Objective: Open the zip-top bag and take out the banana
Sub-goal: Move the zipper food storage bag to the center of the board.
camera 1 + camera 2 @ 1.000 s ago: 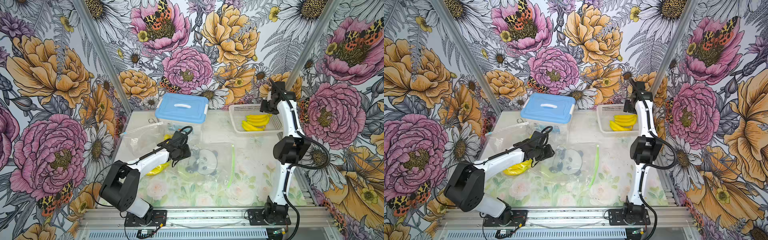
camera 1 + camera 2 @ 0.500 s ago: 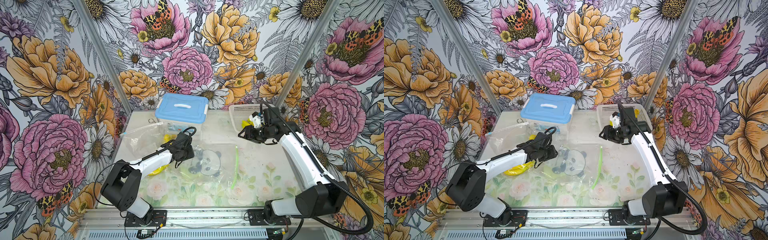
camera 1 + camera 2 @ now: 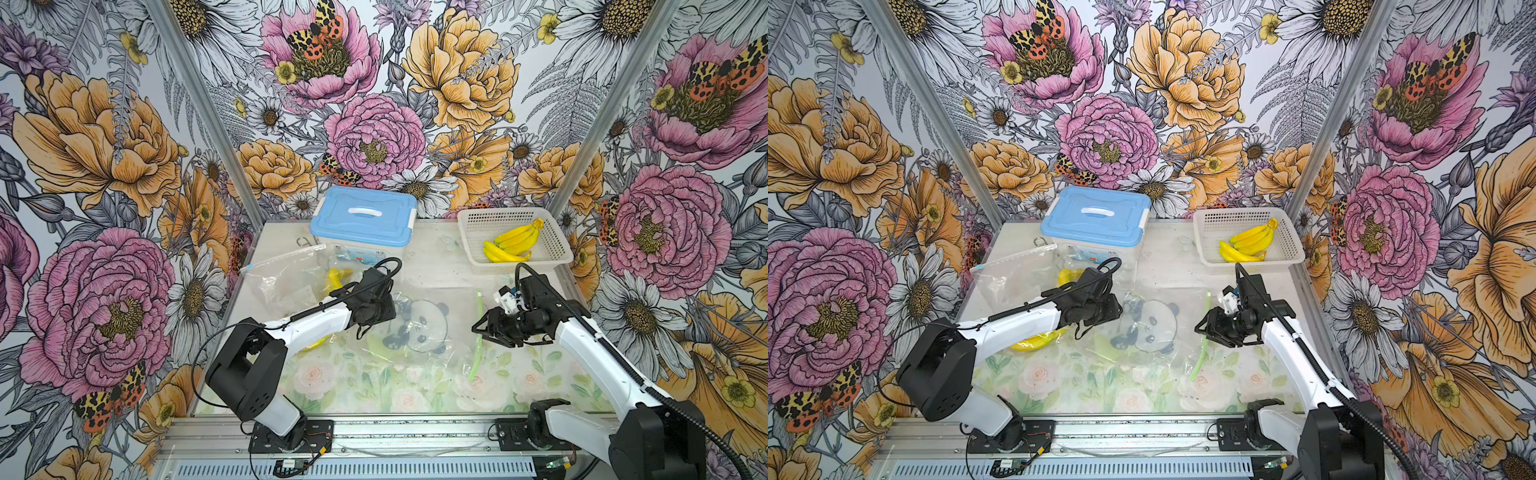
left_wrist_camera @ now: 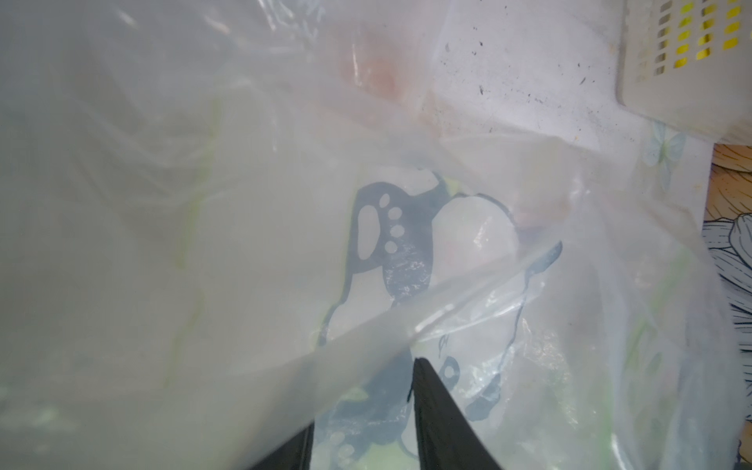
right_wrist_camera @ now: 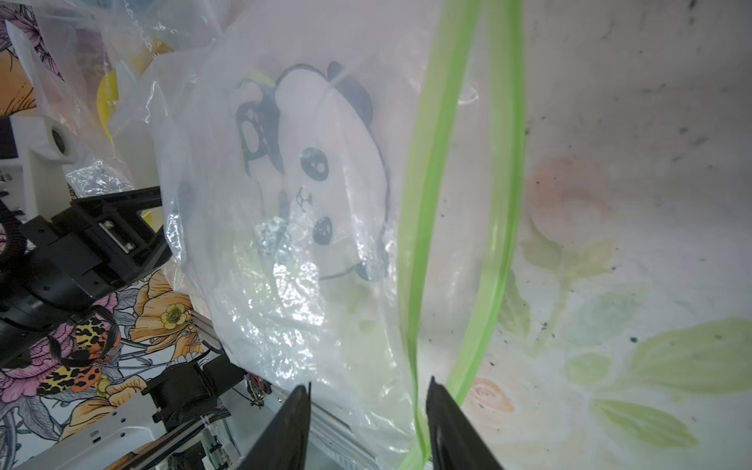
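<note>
Now, bag (image 3: 424,328): crumpled panda zip-top, mid-bench (image 3: 374,395), long axis left-right, mouth toward the right arm
zip strip (image 3: 480,305): green, runs front-back
right gripper (image 5: 368,392): jaws apart, straddling the zip strip, not pinched
left gripper (image 3: 384,311): at the opposite end, film over it, grip unclear
banana (image 3: 1034,344): under the left arm; can't tell if bagged

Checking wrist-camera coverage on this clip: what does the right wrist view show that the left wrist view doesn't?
Right wrist only: the green zip strip running between the parted fingertips of the right gripper, the panda face, and the left arm.
Left wrist only: a corner of the white basket, and the left gripper, jaws apart, with film draped over one finger.
Both: the clear panda-print bag lying on the floral table.
</note>
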Controlling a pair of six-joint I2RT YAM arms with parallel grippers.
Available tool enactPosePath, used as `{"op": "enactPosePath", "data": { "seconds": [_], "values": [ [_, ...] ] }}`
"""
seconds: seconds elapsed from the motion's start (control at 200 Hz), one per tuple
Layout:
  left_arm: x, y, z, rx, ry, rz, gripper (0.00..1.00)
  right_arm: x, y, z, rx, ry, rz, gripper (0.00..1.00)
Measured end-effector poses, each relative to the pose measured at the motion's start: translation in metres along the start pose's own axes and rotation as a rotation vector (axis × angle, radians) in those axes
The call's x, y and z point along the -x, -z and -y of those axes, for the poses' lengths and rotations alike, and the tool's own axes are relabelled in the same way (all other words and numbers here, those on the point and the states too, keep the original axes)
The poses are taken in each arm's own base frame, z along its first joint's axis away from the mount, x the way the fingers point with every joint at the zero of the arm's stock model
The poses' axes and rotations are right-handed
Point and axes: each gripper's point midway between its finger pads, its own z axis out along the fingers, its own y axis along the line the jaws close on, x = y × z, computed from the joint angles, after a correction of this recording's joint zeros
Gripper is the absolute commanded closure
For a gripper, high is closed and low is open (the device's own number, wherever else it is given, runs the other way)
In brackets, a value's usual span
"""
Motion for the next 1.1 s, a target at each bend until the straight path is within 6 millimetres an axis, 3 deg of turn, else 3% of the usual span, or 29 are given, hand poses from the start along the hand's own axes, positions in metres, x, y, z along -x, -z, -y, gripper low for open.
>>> {"op": "enactPosePath", "data": {
  "seconds": [0.07, 0.17, 0.245, 0.415, 0.655, 0.845, 0.93, 0.975, 1.046, 1.096],
  "values": [
    [-0.004, -0.005, 0.005, 0.002, -0.011, -0.013, 0.59, 0.002, -0.001, 0.002, -0.009, 0.002, 0.007, 1.00],
    [-0.006, -0.010, 0.011, 0.002, -0.020, -0.022, 0.56, 0.005, -0.001, 0.009, -0.046, 0.004, 0.029, 1.00],
    [-0.002, -0.010, 0.015, -0.005, -0.018, -0.016, 0.49, 0.010, 0.004, 0.018, -0.096, -0.003, 0.071, 1.00],
    [0.010, -0.002, 0.026, -0.031, -0.022, 0.009, 0.24, 0.028, 0.042, 0.054, -0.275, -0.056, 0.251, 1.00],
    [0.042, 0.027, 0.033, -0.059, -0.007, 0.071, 0.22, 0.071, 0.127, 0.100, -0.588, -0.131, 0.525, 1.00],
    [0.061, 0.056, 0.025, -0.064, 0.004, 0.119, 0.22, 0.082, 0.161, 0.143, -0.813, -0.222, 0.558, 1.00],
    [0.068, 0.069, 0.017, -0.060, 0.013, 0.138, 0.22, 0.085, 0.180, 0.153, -0.900, -0.241, 0.576, 0.84],
    [0.071, 0.076, 0.012, -0.059, 0.022, 0.152, 0.22, 0.090, 0.193, 0.152, -0.931, -0.238, 0.601, 0.65],
    [0.075, 0.088, 0.003, -0.061, 0.040, 0.177, 0.22, 0.101, 0.214, 0.140, -0.938, -0.225, 0.666, 0.37],
    [0.076, 0.096, -0.004, -0.060, 0.052, 0.193, 0.21, 0.111, 0.230, 0.124, -0.921, -0.201, 0.721, 0.28]
  ]
}}
